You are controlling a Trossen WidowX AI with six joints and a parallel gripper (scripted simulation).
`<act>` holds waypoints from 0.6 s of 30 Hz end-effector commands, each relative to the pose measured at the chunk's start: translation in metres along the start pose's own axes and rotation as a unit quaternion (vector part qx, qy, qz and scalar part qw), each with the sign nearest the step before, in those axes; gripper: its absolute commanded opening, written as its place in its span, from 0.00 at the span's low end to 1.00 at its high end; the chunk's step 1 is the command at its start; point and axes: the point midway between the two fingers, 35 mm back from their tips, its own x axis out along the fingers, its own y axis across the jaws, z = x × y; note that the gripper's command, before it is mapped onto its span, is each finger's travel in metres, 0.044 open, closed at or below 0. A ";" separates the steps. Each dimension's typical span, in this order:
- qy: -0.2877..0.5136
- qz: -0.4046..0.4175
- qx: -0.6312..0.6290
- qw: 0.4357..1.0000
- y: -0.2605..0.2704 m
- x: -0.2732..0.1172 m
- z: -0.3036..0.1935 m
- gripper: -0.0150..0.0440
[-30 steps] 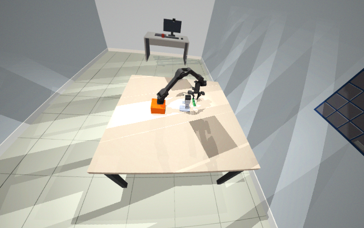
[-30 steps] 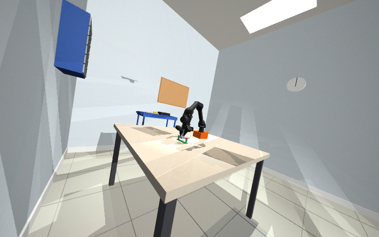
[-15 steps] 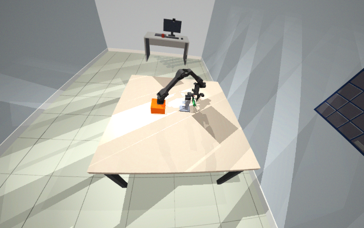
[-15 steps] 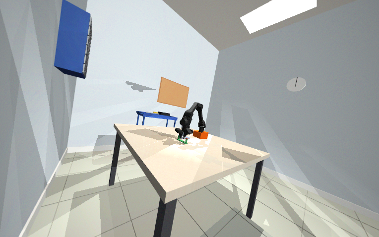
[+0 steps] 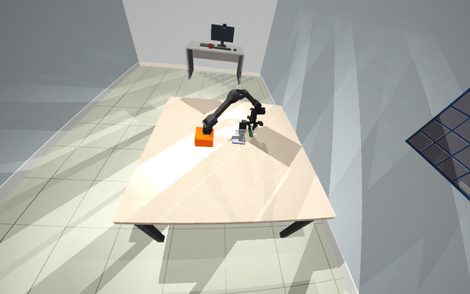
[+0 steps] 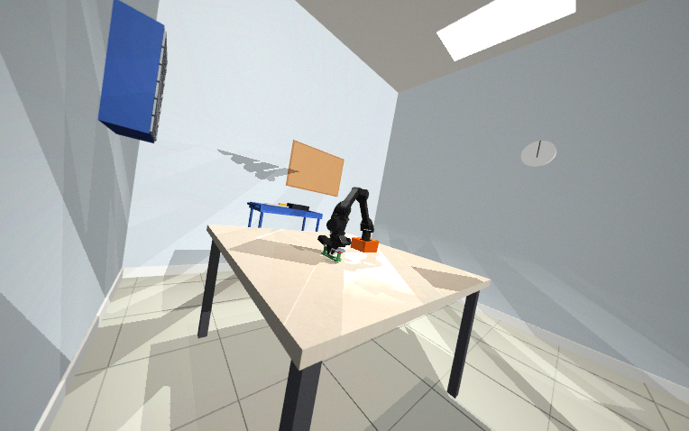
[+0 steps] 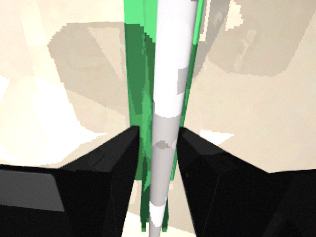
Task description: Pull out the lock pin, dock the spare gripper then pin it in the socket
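Note:
The lock pin (image 7: 172, 54) is a pale rod lying lengthwise over a green cradle (image 5: 250, 132) (image 6: 333, 258) (image 7: 134, 84). A small red end (image 6: 339, 252) shows at the cradle in the exterior view. My gripper (image 5: 253, 128) (image 6: 331, 251) (image 7: 158, 134) is low over the cradle, its fingers partly closed on either side of the pin. A gap shows between the left finger and the pin; the right fingertip is close against its edge, contact unclear. The grey mount (image 5: 238, 140) stands beside the cradle, with the dark spare gripper (image 5: 242, 125) upright over it. How it sits in the socket is hidden.
The arm's orange base (image 5: 203, 138) (image 6: 364, 244) stands left of the mount in the top view. The mount and spare gripper are very close to my wrist on the base side. The wooden table (image 5: 221, 194) (image 6: 406, 305) carries all of these.

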 end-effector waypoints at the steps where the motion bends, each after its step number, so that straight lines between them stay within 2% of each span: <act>1: -0.002 0.000 -0.001 1.000 0.000 0.001 0.001 0.25; 12: -0.002 0.000 -0.001 1.000 0.000 0.000 0.001 0.25; 18: -0.002 0.000 -0.001 1.000 -0.001 -0.016 -0.003 0.25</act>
